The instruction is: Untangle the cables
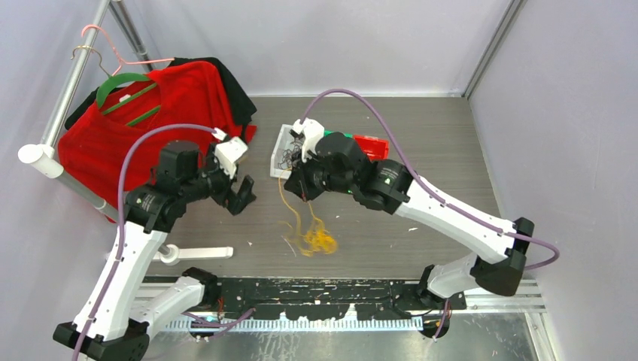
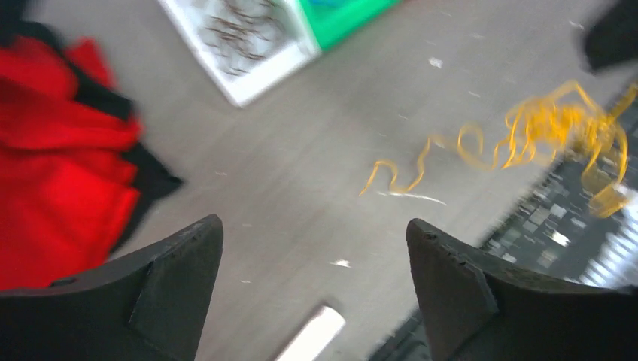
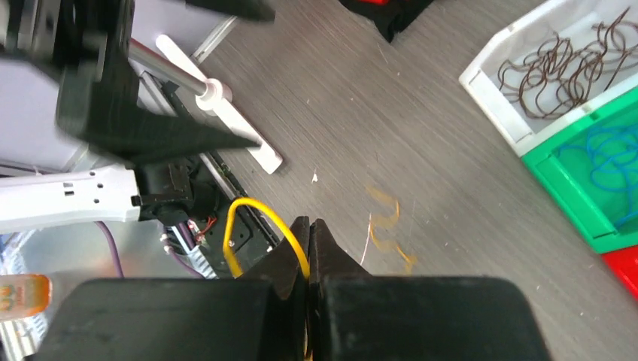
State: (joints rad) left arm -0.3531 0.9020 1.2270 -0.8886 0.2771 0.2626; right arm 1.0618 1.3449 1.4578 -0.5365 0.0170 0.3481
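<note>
Above the front part of the worktop (image 1: 436,128), the yellow cable (image 1: 317,241) hangs in a tangle; the right gripper (image 3: 309,226) pinches one strand, part of it hidden between the fingers (image 3: 290,259), while the left gripper (image 2: 314,226) hangs spread wide, blurred.

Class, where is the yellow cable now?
In the top view the yellow cable hangs in a tangle above the front part of the table, below the white tray, two strands rising to the shut right end effector.
</note>
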